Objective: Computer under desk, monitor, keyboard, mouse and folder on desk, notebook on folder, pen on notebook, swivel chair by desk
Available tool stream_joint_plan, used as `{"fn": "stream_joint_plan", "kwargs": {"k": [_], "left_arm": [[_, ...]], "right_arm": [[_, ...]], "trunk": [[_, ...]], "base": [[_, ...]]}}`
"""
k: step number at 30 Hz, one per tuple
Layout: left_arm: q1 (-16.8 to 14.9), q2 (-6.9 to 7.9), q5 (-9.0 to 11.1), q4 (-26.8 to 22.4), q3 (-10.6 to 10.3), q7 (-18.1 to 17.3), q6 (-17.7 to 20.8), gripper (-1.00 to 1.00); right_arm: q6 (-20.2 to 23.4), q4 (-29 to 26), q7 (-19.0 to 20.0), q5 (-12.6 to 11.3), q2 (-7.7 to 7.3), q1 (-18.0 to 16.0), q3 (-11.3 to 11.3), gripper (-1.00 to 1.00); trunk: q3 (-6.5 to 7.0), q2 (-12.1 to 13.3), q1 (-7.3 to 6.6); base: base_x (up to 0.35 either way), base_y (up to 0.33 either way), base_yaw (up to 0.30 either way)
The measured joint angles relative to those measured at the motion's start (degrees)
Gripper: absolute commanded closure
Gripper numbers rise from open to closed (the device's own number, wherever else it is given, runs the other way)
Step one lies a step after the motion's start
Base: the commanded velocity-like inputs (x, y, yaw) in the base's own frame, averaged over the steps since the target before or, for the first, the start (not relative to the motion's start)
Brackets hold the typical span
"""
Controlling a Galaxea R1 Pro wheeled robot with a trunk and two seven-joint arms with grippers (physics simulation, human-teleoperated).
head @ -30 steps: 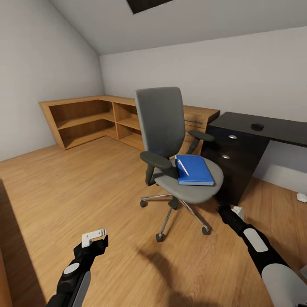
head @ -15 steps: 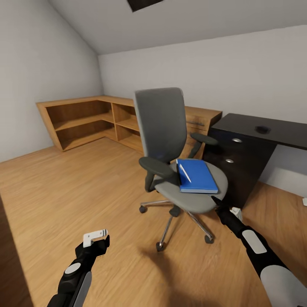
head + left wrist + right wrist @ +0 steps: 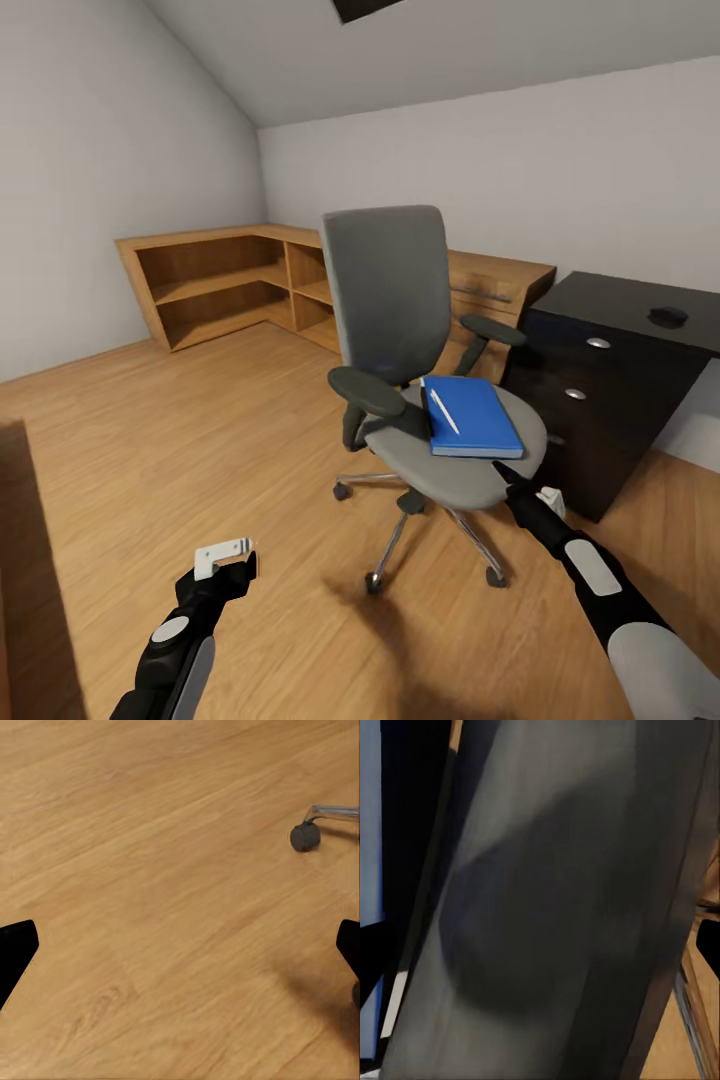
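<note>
Folder (image 3: pixel 472 417): flat on swivel chair (image 3: pixel 440 400) seat; pen (image 3: pixel 444 411) on top.
Left gripper (image 3: pixel 228 568): jaws apart.
Right gripper (image 3: pixel 510 482): jaws state cannot tell.

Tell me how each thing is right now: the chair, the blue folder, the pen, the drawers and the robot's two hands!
Chair: upright on the floor, beside the desk.
Folder: closed, flat on the chair seat.
Pen: lying on the folder.
Drawers: shut.
Left gripper: open, empty, above the floor.
Right gripper: at the seat's front edge; open or shut can't be told.
</note>
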Motion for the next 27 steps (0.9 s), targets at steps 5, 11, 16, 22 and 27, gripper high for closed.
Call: {"fn": "stream_joint_plan", "kwargs": {"k": [5, 11, 16, 22, 27], "left_arm": [[0.0, -0.03, 0.0, 0.0, 0.0, -0.1, 0.0, -1.0], [0.0, -0.03, 0.0, 0.1, 0.0, -0.1, 0.0, -1.0], [0.0, -0.04, 0.0, 0.1, 0.0, -0.1, 0.0, -1.0], [0.0, -0.03, 0.0, 0.1, 0.0, -0.1, 0.0, -1.0], [0.0, -0.06, 0.0, 0.1, 0.0, -0.1, 0.0, -1.0]], "right_arm": [[0.2, -0.1, 0.0, -0.5, -0.04, 0.0, -0.2, -1.0], [0.2, -0.1, -0.1, -0.3, -0.05, 0.0, -0.2, -1.0], [0.2, 0.0, -0.1, -0.3, 0.01, 0.0, -0.2, -1.0], [0.1, -0.1, -0.2, -0.7, 0.05, -0.1, -0.2, -1.0], [0.0, 0.0, -0.3, -0.4, 0.13, 0.0, -0.2, -1.0]], "trunk": [[0.01, 0.0, -0.02], [0.0, 0.0, -0.01], [0.0, 0.0, 0.01], [0.01, 0.0, 0.01], [0.0, 0.0, 0.02]], "base": [[0.306, 0.0, 0.014], [0.311, 0.0, 0.0], [0.174, 0.0, 0.016], [0.021, 0.0, 0.173], [0.002, 0.0, 0.246]]}}
